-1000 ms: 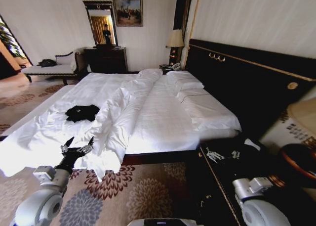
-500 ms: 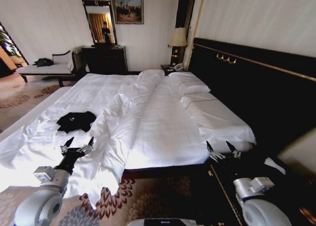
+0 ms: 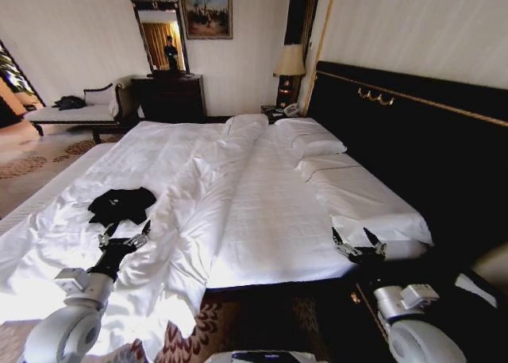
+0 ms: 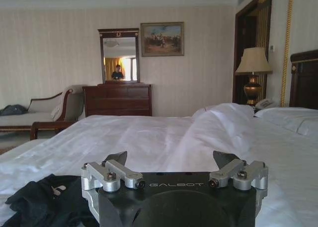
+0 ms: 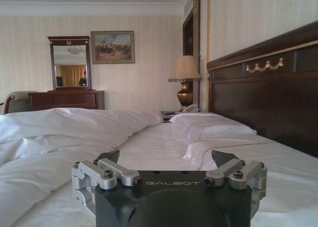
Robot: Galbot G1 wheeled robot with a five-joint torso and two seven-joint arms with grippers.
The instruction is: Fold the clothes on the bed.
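The robot has rounded white-grey arm shells, and each black gripper (image 4: 171, 162) carries silver screwed finger brackets and grey "GALBOT" lettering.

The clothes (image 3: 121, 205) lie on the bed's (image 3: 270, 220) left part, beside the bunched duvet (image 3: 198, 212).

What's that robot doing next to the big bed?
It is facing the bed, where a black T-shirt lies crumpled on the white sheets, not yet folded. The left tool is open and hovers just short of the shirt, holding nothing. The right tool is open too, out over the other side of the bed near the dark headboard. A rumpled white duvet runs down the middle of the bed.
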